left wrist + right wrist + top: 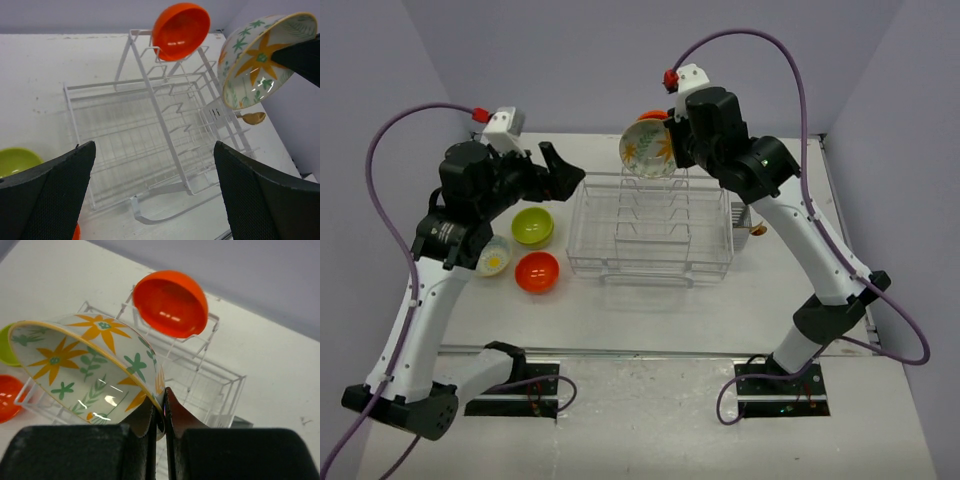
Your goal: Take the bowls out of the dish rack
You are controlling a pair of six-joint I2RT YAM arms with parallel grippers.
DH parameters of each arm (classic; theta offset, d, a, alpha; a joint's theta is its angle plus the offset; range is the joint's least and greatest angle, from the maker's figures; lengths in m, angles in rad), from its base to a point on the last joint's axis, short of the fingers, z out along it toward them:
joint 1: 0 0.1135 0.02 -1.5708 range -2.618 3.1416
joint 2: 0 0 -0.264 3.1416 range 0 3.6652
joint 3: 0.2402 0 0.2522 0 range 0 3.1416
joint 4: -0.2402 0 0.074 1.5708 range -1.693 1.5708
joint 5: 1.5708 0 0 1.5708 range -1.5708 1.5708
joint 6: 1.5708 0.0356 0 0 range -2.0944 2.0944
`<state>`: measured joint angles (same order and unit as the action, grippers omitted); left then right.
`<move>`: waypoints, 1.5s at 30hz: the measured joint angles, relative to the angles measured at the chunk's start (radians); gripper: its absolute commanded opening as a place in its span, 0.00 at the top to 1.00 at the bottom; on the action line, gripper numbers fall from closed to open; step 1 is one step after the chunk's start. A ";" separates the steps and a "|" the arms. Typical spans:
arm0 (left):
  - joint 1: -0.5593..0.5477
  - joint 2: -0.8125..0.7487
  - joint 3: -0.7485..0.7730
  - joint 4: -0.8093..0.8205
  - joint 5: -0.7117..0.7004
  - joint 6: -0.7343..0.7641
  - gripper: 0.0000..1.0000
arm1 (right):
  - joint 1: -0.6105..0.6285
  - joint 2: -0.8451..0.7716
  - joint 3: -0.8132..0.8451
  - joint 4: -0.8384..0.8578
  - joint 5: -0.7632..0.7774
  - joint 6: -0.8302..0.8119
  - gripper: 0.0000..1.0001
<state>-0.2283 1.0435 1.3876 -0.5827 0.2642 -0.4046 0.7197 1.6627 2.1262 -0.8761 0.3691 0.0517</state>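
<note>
My right gripper (163, 412) is shut on the rim of the cream flower-pattern bowl (85, 365) and holds it tilted in the air above the far edge of the white wire dish rack (650, 232). The bowl also shows in the top view (648, 150) and the left wrist view (255, 62). An orange-red bowl (181, 31) stands on edge in the rack's slotted section at the far end. My left gripper (560, 170) is open and empty, just left of the rack. A lime-green bowl (532, 226), an orange-red bowl (537, 271) and a pale bowl (493, 257) sit on the table left of the rack.
A small grey cutlery cup (740, 214) hangs on the rack's right side with a brown spoon-like thing (757, 230) by it. The left arm's upper link hangs over the pale bowl. Purple walls stand behind and on both sides of the table.
</note>
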 measured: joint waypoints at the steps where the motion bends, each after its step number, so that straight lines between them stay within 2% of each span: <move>1: -0.053 0.023 0.014 0.000 -0.022 0.001 0.00 | 0.005 0.003 0.014 -0.029 -0.023 0.027 1.00; 6: -0.265 0.102 0.087 0.008 -0.154 0.032 0.00 | 0.031 0.024 0.044 -0.134 -0.127 0.123 1.00; 8: -0.320 0.121 0.110 0.016 -0.212 0.058 0.05 | 0.036 0.025 0.039 -0.156 -0.175 0.146 1.00; 10: -0.358 0.136 0.124 0.021 -0.270 0.085 0.15 | 0.039 0.021 0.024 -0.156 -0.226 0.164 1.00; 11: -0.376 0.143 0.130 0.023 -0.295 0.102 0.21 | 0.040 0.017 0.012 -0.154 -0.249 0.172 1.00; 12: -0.387 0.151 0.132 0.022 -0.312 0.111 0.35 | 0.041 0.015 0.005 -0.156 -0.267 0.177 1.00; 14: -0.405 0.172 0.139 0.021 -0.341 0.128 0.49 | 0.042 0.013 -0.005 -0.156 -0.296 0.185 1.00; 15: -0.411 0.184 0.142 0.021 -0.353 0.133 0.60 | 0.045 0.013 -0.005 -0.156 -0.307 0.187 1.00; 16: -0.417 0.195 0.143 0.021 -0.364 0.138 0.80 | 0.046 0.013 -0.006 -0.155 -0.315 0.192 1.00; 18: -0.424 0.220 0.143 0.016 -0.386 0.150 1.00 | 0.048 0.011 -0.006 -0.146 -0.315 0.200 1.00; 25: -0.442 0.241 0.148 -0.025 -0.441 0.163 1.00 | 0.040 -0.001 -0.025 -0.120 -0.308 0.203 1.00; 26: -0.444 0.241 0.149 -0.026 -0.447 0.163 1.00 | 0.040 -0.006 -0.034 -0.111 -0.310 0.203 0.92; 27: -0.446 0.241 0.150 -0.027 -0.453 0.162 1.00 | 0.040 -0.011 -0.044 -0.101 -0.310 0.203 0.77; 28: -0.448 0.241 0.151 -0.031 -0.465 0.157 1.00 | 0.041 -0.017 -0.056 -0.090 -0.311 0.209 0.55; 29: -0.450 0.241 0.153 -0.037 -0.500 0.152 1.00 | 0.042 -0.024 -0.066 -0.083 -0.322 0.216 0.29; 31: -0.445 0.245 0.154 -0.056 -0.575 0.128 1.00 | 0.050 -0.047 -0.087 -0.072 -0.331 0.219 0.14; 33: -0.421 0.248 0.164 -0.113 -0.679 0.076 1.00 | 0.059 -0.077 -0.109 -0.061 -0.325 0.219 0.13; 35: -0.364 0.245 0.170 -0.160 -0.718 0.024 1.00 | 0.061 -0.117 -0.139 -0.053 -0.309 0.217 0.12; 40: 0.027 0.167 0.099 -0.183 -0.719 -0.106 1.00 | 0.053 -0.238 -0.257 -0.019 -0.283 0.217 0.08; 43: 0.188 0.076 0.004 -0.196 -0.738 -0.174 1.00 | 0.053 -0.298 -0.324 -0.003 -0.283 0.217 0.05; 45: 0.293 0.030 -0.063 -0.191 -0.686 -0.210 1.00 | 0.053 -0.325 -0.357 0.005 -0.283 0.216 0.02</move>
<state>0.0650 1.0733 1.3247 -0.7738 -0.4213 -0.6144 0.7723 1.3376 1.7695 -0.8715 0.0864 0.2672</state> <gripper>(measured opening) 0.037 0.953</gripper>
